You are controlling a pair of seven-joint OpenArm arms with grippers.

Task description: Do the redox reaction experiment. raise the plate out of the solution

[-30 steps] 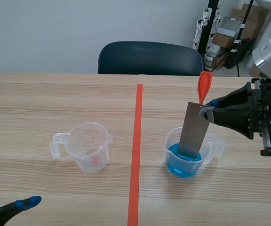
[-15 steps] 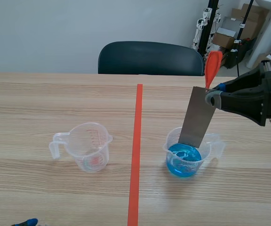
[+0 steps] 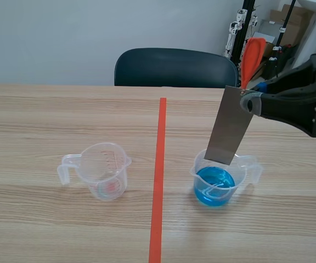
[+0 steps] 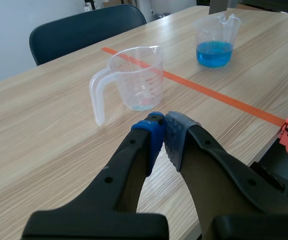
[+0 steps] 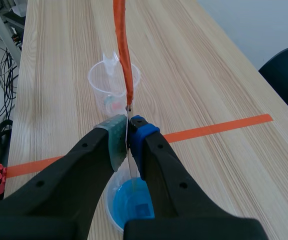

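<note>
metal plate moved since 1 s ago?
Yes, upward. The metal plate had its lower edge in the blue solution; now that edge hangs near the rim of the measuring cup, which stayed put.

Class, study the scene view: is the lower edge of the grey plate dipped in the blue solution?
No, the plate hangs with its lower edge above the blue solution, near the rim of the beaker.

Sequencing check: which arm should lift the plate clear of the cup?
Right. The right gripper is shut on the plate over the blue cup; the left gripper, shut on nothing, is near the other cup.
</note>
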